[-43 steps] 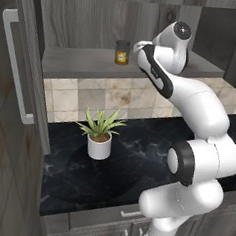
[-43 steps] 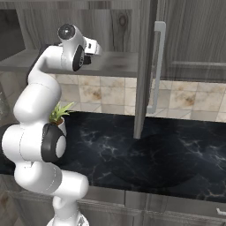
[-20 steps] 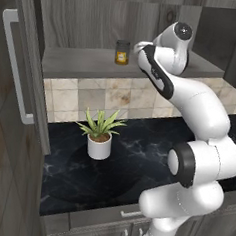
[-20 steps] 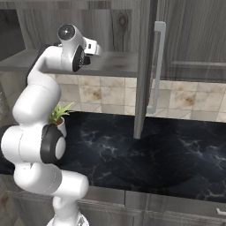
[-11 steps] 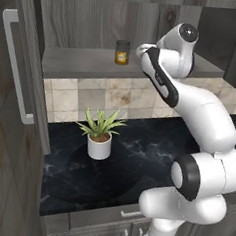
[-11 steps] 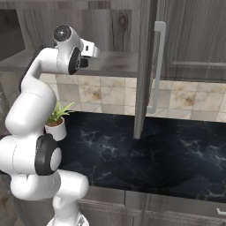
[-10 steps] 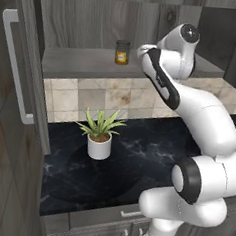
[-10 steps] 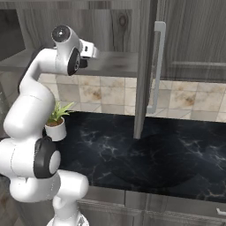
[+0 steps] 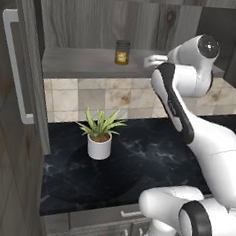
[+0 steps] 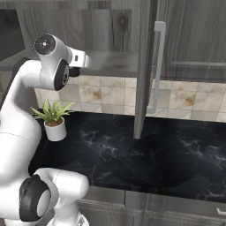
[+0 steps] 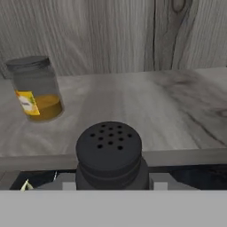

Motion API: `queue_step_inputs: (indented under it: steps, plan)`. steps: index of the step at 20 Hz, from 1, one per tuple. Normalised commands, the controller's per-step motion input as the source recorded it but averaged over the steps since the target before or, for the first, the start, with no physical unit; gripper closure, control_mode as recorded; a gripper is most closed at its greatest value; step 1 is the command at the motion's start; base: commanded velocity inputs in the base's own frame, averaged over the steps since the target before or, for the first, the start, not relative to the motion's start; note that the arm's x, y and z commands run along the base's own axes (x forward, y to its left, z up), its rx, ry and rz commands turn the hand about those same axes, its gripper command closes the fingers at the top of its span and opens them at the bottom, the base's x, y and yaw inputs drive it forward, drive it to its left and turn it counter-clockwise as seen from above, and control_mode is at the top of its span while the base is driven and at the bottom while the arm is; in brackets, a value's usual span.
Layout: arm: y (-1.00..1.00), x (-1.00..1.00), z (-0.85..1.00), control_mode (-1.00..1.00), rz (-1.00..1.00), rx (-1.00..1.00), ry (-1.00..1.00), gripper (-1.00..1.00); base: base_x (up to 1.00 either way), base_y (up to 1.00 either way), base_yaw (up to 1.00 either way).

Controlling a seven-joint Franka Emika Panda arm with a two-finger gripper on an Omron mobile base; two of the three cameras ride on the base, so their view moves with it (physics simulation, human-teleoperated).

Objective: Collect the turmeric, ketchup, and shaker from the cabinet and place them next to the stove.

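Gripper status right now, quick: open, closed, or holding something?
Gripper: closed on the shaker, held just off the cabinet shelf edge.

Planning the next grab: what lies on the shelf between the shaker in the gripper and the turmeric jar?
Nothing: in the hand view, bare grey shelf runs from the shaker to the turmeric.

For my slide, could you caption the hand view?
Shaker held between the gripper's fingers, turmeric jar upright on the cabinet shelf beyond.
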Motion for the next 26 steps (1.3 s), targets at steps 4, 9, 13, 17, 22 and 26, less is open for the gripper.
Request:
queue_step_inputs:
  steps: [4,9,13,17,22,26]
  plan:
    - [0.00,-0.96,0.01,-1.00,0.03,0.00,0.00,1.00,0.00,0.00,0.00]
    - [0.00,-1.00,0.00,-1.00,0.03,0.00,0.00,1.00,0.00,0.00,0.00]
    - [0.00,-1.00,0.00,-1.00,0.02,0.00,0.00,1.00,0.00,0.00,0.00]
    - [0.00,-0.99,0.00,-1.00,0.01,0.00,0.00,1.00,0.00,0.00,0.00]
    - [0.00,-0.78,0.00,-1.00,0.00,0.00,0.00,1.00,0.00,0.00,0.00]
    - [0.00,-0.72,0.00,-1.00,-0.02,0.00,0.00,1.00,0.00,0.00,0.00]
